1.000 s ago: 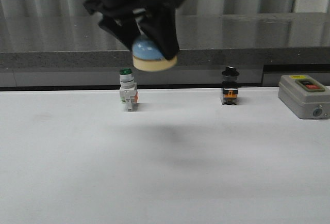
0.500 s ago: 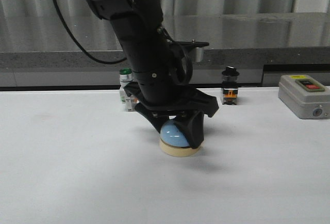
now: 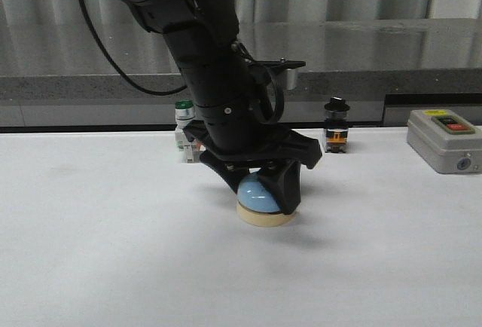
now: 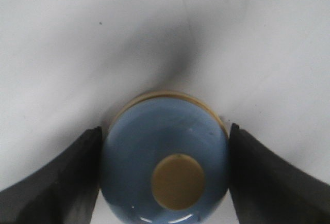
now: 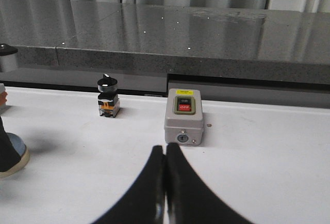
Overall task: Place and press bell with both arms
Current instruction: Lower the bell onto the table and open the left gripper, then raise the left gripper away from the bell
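The light-blue bell (image 3: 254, 194) with its cream base stands on the white table (image 3: 90, 252), a little right of the middle. My left gripper (image 3: 260, 191) reaches down over it, one black finger pressed against each side of the dome. In the left wrist view the bell (image 4: 165, 146) fills the gap between the fingers (image 4: 77, 172), and its cream button faces the camera. My right gripper (image 5: 165, 154) is shut and empty, well above the table in front of the grey switch box. It is out of the front view. The bell's edge (image 5: 20, 154) shows in the right wrist view.
A green-capped white pushbutton (image 3: 183, 112) stands behind my left arm. A black-knobbed switch (image 3: 336, 127) stands at the back, right of the middle, and shows in the right wrist view (image 5: 108, 97). A grey on/off box (image 3: 444, 140) sits at the far right. A dark counter ledge (image 3: 392, 78) runs along the back.
My left arm has come down from high over the table and brought the bell onto the table surface. In the last half second it has hardly moved.
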`<move>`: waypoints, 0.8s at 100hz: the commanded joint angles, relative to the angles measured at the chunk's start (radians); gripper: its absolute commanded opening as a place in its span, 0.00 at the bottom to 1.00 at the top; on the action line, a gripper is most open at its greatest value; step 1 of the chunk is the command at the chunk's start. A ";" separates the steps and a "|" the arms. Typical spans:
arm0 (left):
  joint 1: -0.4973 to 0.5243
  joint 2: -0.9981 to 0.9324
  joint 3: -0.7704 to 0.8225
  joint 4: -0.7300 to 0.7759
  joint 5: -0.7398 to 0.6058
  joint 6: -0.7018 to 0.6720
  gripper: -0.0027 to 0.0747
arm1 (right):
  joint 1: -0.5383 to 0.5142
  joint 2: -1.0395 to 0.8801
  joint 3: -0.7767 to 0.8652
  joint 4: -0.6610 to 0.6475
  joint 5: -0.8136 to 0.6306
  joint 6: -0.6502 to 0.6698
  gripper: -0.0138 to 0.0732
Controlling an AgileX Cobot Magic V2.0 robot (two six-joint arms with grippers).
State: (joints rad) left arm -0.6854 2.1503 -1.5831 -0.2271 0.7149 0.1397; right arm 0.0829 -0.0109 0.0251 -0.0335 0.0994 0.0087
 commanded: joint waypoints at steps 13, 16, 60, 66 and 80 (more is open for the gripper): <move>-0.009 -0.066 -0.030 -0.016 0.012 0.001 0.63 | -0.005 -0.015 -0.013 0.000 -0.083 -0.009 0.09; -0.009 -0.072 -0.034 -0.016 0.015 0.001 0.69 | -0.005 -0.015 -0.013 0.000 -0.083 -0.009 0.09; -0.009 -0.235 -0.053 -0.010 0.073 0.001 0.78 | -0.005 -0.015 -0.013 0.000 -0.083 -0.009 0.09; -0.006 -0.276 -0.053 -0.005 0.061 0.001 0.78 | -0.005 -0.015 -0.013 0.000 -0.083 -0.009 0.09; 0.028 -0.376 -0.053 -0.005 0.026 -0.001 0.78 | -0.005 -0.015 -0.013 0.000 -0.083 -0.009 0.09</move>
State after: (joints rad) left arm -0.6794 1.8915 -1.6039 -0.2206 0.7978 0.1397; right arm 0.0829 -0.0109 0.0251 -0.0335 0.0994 0.0087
